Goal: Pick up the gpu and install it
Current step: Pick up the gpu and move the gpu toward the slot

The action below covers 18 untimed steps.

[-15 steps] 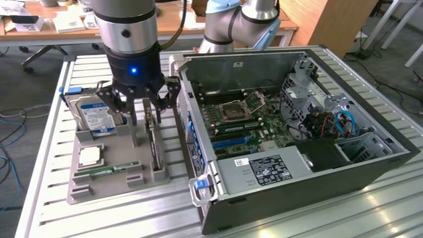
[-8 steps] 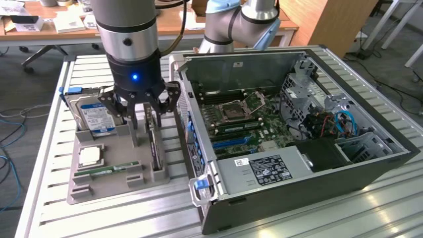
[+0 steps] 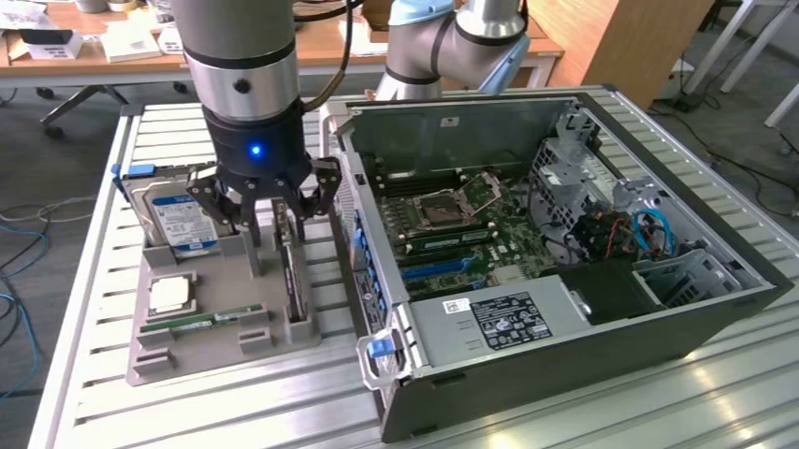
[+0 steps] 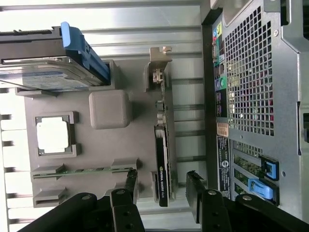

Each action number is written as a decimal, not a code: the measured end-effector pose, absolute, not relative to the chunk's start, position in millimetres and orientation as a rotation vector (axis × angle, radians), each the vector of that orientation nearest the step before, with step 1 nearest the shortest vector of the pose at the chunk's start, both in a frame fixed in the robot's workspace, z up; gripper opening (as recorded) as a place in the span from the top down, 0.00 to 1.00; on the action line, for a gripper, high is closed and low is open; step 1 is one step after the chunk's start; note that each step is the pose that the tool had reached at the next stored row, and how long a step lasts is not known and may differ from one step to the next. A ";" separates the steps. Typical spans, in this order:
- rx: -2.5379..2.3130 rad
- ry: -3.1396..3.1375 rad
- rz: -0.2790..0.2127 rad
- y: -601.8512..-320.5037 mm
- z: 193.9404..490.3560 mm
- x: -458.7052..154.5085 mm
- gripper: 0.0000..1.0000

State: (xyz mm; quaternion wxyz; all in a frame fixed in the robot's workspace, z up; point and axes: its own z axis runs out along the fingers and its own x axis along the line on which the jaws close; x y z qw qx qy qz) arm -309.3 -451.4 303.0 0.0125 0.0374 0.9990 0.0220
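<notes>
The gpu [image 3: 295,281] stands on edge in a slot of the grey holder tray [image 3: 206,351], between the tray's middle post and the open computer case [image 3: 675,309]. In the wrist view the gpu [image 4: 164,145] is a thin dark card with a silver end bracket [image 4: 159,60]. My gripper [image 3: 277,213] hangs directly over the card, open. In the wrist view my gripper [image 4: 162,186] has its two black fingers [image 4: 193,188] on either side of the card's near end, apart from it and holding nothing.
On the tray are a hard drive [image 3: 175,220] with a blue-white label, a CPU [image 3: 171,295] and a green RAM stick [image 3: 200,321]. The case lies open beside the tray with its motherboard [image 3: 456,234] exposed. Blue latches [image 4: 263,179] sit on the case's rear.
</notes>
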 end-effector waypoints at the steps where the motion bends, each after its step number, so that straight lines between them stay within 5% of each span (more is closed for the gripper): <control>1: 0.117 3.113 0.069 -451.3 302.8 -308.9 0.47; 18: 0.117 3.114 0.068 -451.4 283.5 -305.1 0.47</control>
